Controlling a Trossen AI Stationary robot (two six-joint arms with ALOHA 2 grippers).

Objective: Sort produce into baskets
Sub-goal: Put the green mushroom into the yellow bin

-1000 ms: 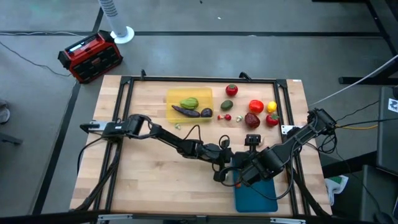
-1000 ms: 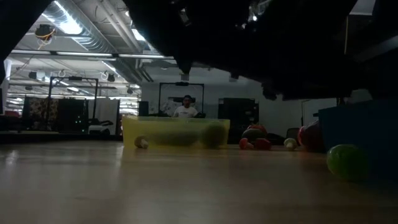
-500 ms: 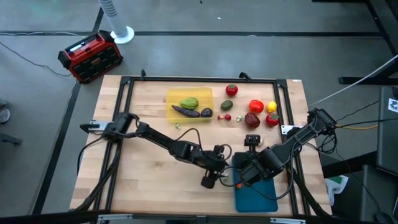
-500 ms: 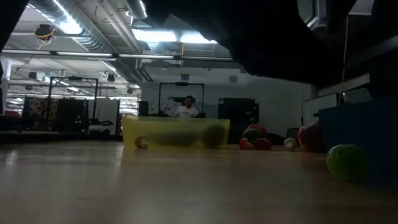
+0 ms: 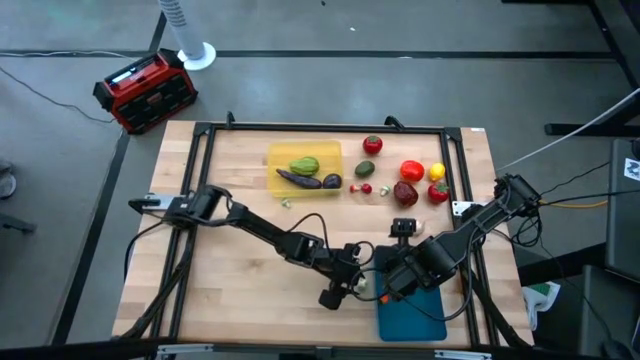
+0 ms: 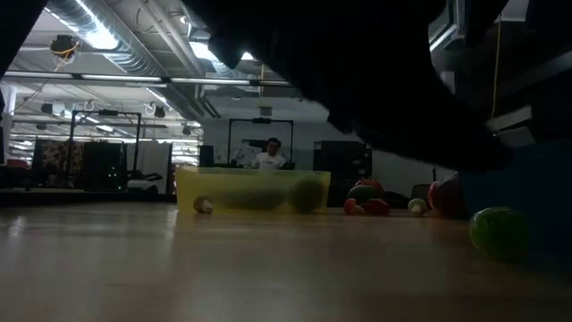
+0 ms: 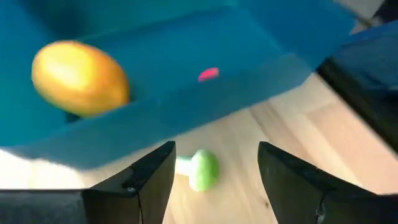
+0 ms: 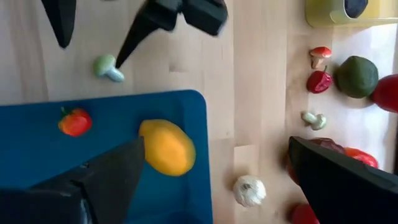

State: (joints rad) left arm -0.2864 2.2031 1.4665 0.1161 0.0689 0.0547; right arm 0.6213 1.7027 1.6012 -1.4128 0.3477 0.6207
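The teal-blue basket point(image 5: 412, 316) lies near the table's near edge and holds a yellow fruit point(image 8: 166, 147) and a small red tomato point(image 8: 74, 121). A small green mushroom-shaped toy point(image 7: 202, 169) lies on the table just outside the basket's left wall. My left gripper point(image 5: 333, 294) is open and low, its fingers on either side of the toy point(image 8: 107, 67) without touching it. My right gripper point(image 5: 393, 279) is open and empty above the basket's far left corner. The yellow basket point(image 5: 303, 166) at the far side holds a green pepper point(image 5: 304, 165) and a purple eggplant point(image 5: 299, 180).
Loose produce lies at the far right: red tomatoes and peppers point(image 5: 411, 172), a yellow piece point(image 5: 437, 172), a dark green round one point(image 8: 357, 76), white garlic point(image 8: 249, 190) and small mushrooms point(image 8: 313, 119). A red-and-black box point(image 5: 145, 90) stands off the table. A person point(image 6: 266, 157) shows far behind.
My left gripper has gone toward the table's near edge and a little to the left, ending beside the teal basket's left wall. My right arm has kept still. The green toy has stayed in place.
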